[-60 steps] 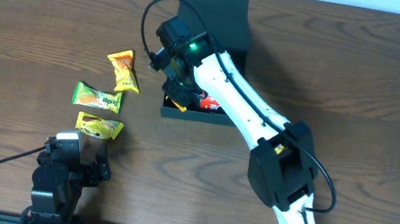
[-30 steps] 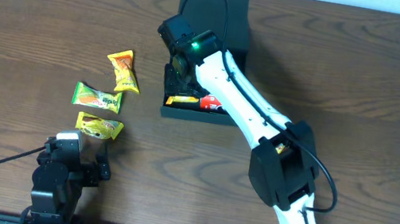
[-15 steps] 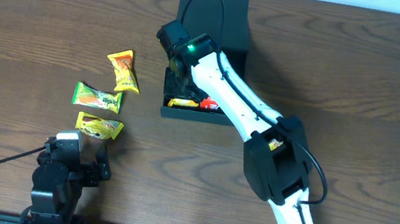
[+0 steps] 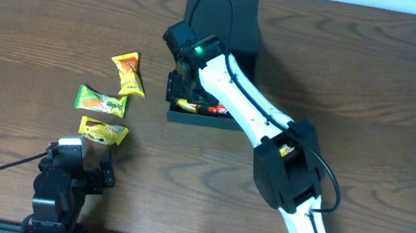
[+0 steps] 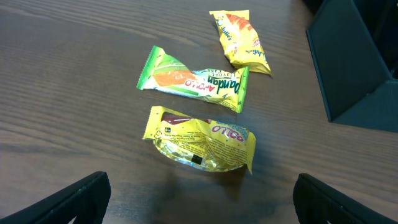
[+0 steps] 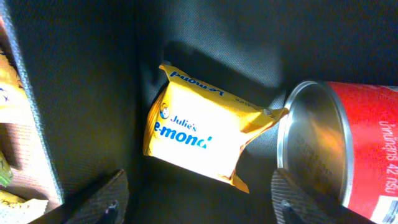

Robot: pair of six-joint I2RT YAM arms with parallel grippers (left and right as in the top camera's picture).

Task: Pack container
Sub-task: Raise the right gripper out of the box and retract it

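Container (image 4: 248,22), at the far centre of the table (image 4: 379,93), holds a Julie's packet (image 6: 205,134) and a red can (image 6: 367,143) under your spread, empty right gripper (image 6: 202,199), while three snack packets (image 4: 101,101) at the left, near your wide-open, empty left gripper (image 5: 199,193), are not yet packed.

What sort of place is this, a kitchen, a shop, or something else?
Probably a robotics test bench, not a home: a white robot arm and a black robot arm stand at a wooden table, with snack packets and a dark box set out for packing.
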